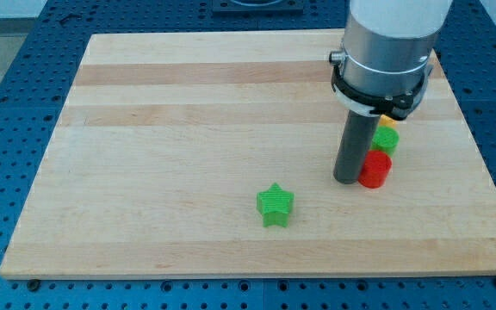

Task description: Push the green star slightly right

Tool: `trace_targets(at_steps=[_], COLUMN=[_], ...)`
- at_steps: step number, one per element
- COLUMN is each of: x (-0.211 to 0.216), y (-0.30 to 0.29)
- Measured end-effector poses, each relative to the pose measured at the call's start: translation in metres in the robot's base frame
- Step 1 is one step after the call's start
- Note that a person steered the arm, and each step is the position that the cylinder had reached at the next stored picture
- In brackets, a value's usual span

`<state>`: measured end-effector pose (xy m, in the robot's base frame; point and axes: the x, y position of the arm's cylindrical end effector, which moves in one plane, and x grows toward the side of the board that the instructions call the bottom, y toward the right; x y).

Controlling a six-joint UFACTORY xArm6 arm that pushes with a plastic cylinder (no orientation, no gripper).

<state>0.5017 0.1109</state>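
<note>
The green star (275, 205) lies on the wooden board (188, 129), a little below and right of the board's middle. My tip (347, 180) is down on the board to the right of the star and slightly higher in the view, well apart from it. The tip stands right beside a red cylinder block (375, 170), on that block's left. A green block (386, 140) sits just above the red one, and a yellow block (388, 121) shows partly behind the arm above that; their shapes are partly hidden.
The arm's wide grey body (386, 52) covers the board's upper right part. The board's edges border a blue perforated table (7, 129) on all sides.
</note>
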Motion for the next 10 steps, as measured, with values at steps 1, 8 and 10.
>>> trace_targets(at_steps=[1,8,10], x=[0.000,-0.003,0.009], y=[0.000,-0.162,-0.148])
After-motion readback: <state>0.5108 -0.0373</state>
